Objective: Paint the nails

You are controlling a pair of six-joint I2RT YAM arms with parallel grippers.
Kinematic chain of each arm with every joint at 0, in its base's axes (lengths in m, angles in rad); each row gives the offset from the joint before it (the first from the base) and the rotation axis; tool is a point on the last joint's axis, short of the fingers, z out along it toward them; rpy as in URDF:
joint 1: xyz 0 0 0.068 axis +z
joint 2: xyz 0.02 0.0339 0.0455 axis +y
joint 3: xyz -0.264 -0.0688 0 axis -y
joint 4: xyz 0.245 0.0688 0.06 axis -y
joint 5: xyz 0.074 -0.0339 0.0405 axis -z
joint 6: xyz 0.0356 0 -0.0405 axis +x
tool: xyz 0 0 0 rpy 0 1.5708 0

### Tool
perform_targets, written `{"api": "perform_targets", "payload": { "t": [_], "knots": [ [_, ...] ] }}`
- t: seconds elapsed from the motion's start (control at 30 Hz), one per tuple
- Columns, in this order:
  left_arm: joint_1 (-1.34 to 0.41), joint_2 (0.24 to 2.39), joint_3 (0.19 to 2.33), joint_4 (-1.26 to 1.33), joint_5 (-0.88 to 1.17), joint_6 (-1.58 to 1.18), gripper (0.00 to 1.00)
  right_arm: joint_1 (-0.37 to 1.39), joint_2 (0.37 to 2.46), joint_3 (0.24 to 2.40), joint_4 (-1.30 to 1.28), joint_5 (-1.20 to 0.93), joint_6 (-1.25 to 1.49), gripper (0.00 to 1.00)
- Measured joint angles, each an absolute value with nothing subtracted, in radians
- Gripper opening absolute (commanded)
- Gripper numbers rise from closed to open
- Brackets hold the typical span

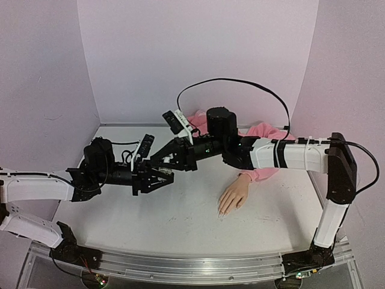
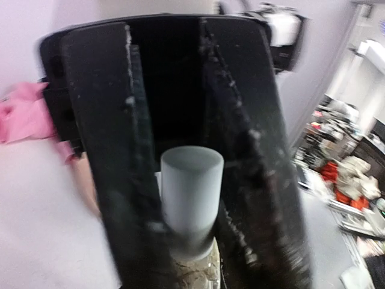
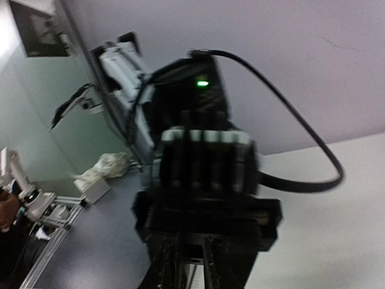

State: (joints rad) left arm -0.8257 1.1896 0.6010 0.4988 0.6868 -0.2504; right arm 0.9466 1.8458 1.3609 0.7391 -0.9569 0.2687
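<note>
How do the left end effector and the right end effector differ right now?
The left end effector is shut on a small white-capped bottle; the right end effector is shut too, but whether it holds anything is hidden. The left one points right, the right one points left from farther back. Both are black.

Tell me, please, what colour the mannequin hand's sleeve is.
Pink; the sleeve shows best in the top external view.

No legible text, labels or numbers, views blurred
</note>
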Motion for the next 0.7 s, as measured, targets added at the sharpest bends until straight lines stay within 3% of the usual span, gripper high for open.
{"api": "perform_targets", "payload": {
  "t": [0.13, 0.3, 0.47, 0.7],
  "knots": [
    [-0.831, 1.169, 0.574, 0.55, 0.755, -0.258, 0.0, 0.966, 1.843, 1.36, 0.77, -1.026, 0.239, 0.54],
    [-0.869, 1.133, 0.575, 0.456, 0.368, -0.177, 0.0, 0.973, 1.812, 1.326, 0.719, -0.755, 0.276, 0.86],
    [-0.903, 1.135, 0.598, 0.329, -0.01, -0.108, 0.0, 0.958, 1.784, 1.32, 0.6, -0.503, 0.331, 0.89],
    [-0.918, 1.151, 0.602, 0.278, -0.237, -0.097, 0.0, 0.956, 1.786, 1.343, 0.498, -0.311, 0.439, 0.71]
  ]
}}
